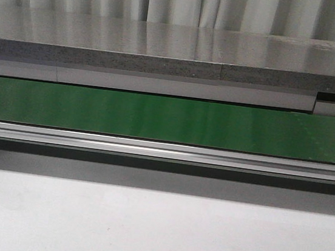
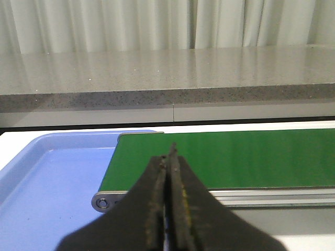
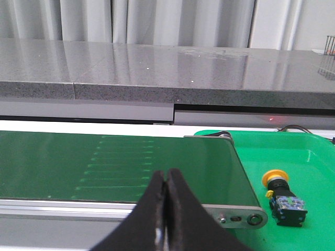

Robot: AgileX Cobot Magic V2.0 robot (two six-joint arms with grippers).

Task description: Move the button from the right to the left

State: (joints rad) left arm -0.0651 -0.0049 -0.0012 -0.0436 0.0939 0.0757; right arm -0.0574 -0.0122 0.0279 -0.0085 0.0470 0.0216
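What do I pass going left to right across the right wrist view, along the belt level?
Green conveyor belt → shut right end effector in front of the belt → belt's end roller bracket → button lying in the green tray.

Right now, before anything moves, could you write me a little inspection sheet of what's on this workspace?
Surface: green conveyor belt crosses a pale table; belt bare.
Job's things: button lies on its side in the green tray at the belt's right end; blue tray at the left end, nothing seen in it.
Clutter: nothing seen.
Grippers: left gripper and right gripper both shut, holding nothing.
Cables: dark cable behind the green tray.
Surroundings: grey stone counter, pale curtains.
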